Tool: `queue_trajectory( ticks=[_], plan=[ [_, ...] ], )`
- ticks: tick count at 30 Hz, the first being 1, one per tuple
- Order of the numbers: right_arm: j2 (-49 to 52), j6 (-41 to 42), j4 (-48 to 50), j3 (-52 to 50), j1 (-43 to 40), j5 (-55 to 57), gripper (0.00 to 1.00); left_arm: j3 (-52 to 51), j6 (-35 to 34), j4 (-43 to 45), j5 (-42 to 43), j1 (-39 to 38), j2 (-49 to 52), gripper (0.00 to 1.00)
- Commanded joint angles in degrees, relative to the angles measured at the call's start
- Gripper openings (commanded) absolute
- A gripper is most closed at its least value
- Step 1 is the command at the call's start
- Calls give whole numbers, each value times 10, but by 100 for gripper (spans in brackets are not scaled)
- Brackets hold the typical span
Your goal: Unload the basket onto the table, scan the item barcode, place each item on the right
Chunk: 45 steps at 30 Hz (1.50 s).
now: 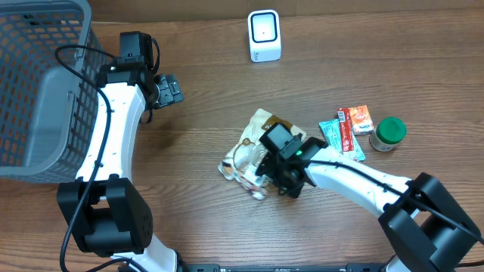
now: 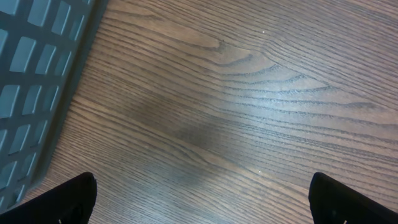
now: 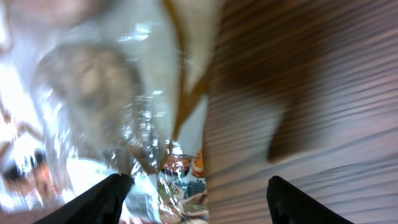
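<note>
Nearest the bases, the right arm reaches low across the desk, wrist bent downward, so that the right hand sits over the edge of the crinkled snack bag. This is judged to be the item for scanning, and it lies flat mid-desk. The fingers stand apart with nothing clamped, film beside one and bare wood beside the other, a pose suited to pinching the bag's border and lifting its barcode. Beyond, to the right, a teal packet, a red packet and a green-lidded jar sit together, apparently queued. Farther left, the left hand hangs spread wide over bare wood beside the grey basket, clear of the work. Farthest away, the white scanner stands well apart from the bag.
</note>
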Motion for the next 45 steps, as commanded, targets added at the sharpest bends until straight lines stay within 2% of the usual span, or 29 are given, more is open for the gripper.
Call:
queue_trajectory(
  ticks=[1, 6, 10, 19, 21, 25, 28, 34, 36, 38, 39, 45],
  plan=[
    [0, 22, 19, -3, 25, -23, 72, 2, 0, 1, -8, -2, 6, 100],
    [-1, -13, 22, -3, 36, -30, 65, 2, 0, 1, -8, -2, 6, 100],
    [-2, -13, 59, -3, 37, -69, 65, 2, 0, 1, -8, -2, 6, 100],
    [-2, -13, 166, -3, 37, -51, 65, 2, 0, 1, -8, -2, 6, 100],
    [-2, -55, 174, -3, 37, -52, 65, 2, 0, 1, -8, -2, 6, 100],
    [-5, -205, 172, -3, 29, -73, 64, 2, 0, 1, -8, -2, 6, 100],
    [-25, -265, 169, 2, 8, -122, 45, 2, 0, 1, -8, -2, 6, 100],
    [-79, -267, 119, 9, -38, -102, 40, 2, 0, 1, -8, -2, 6, 100],
    [-82, -267, 94, 9, -45, -98, 27, 2, 0, 1, -8, -2, 6, 100],
    [-81, -259, 76, 7, -45, -98, 8, 2, 0, 1, -8, -2, 6, 100],
    [-80, -249, 68, 5, -44, -97, 4, 2, 0, 1, -8, -2, 6, 100],
    [-78, -174, 59, -31, -14, -51, 4, 2, 0, 1, -8, -2, 6, 100]
  ],
)
